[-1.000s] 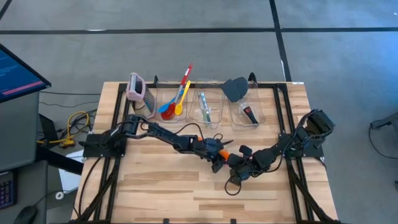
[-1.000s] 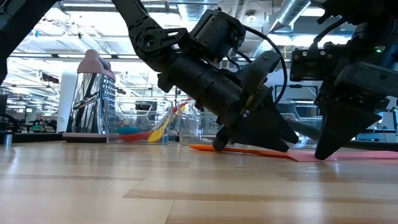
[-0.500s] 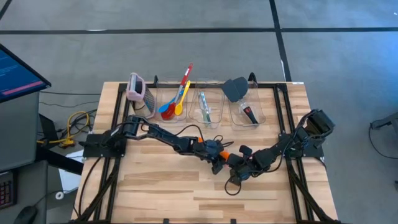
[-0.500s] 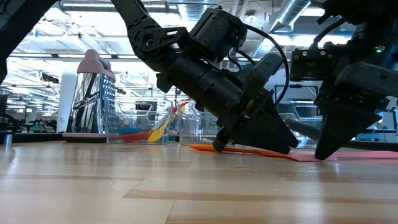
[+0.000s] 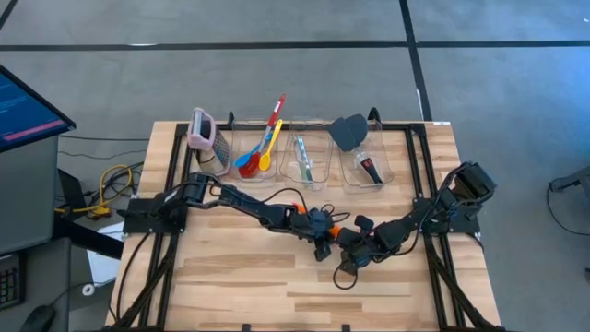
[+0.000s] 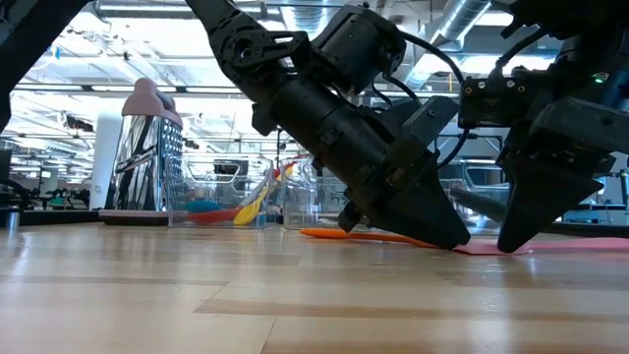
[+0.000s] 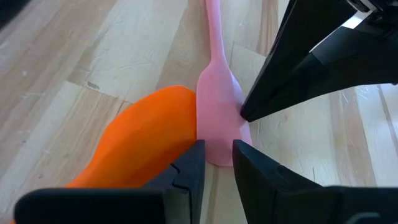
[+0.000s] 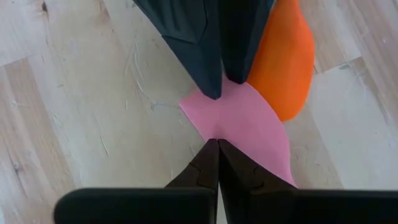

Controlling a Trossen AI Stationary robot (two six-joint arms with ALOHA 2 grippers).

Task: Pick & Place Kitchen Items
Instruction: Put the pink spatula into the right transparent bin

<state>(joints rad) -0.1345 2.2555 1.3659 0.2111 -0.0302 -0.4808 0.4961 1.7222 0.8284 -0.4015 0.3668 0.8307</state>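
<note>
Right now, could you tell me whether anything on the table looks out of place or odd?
Yes: an orange spatula and a pink spatula lie loose mid-table, blades overlapping, while the other utensils sit in the bins. Both grippers crowd the pink blade: the left gripper slightly open around its tip, the right gripper shut, touching its edge.

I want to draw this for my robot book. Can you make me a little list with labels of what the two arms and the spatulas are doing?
left pincer: down at the table, fingers narrowly apart over the pink spatula's blade edge
right pincer: shut, tips pressed on the pink spatula
pink spatula: flat on the table
orange spatula: flat, beside the pink one, touching it
clear bins: at the table's far edge, holding other utensils
grater: upright, far left
</note>
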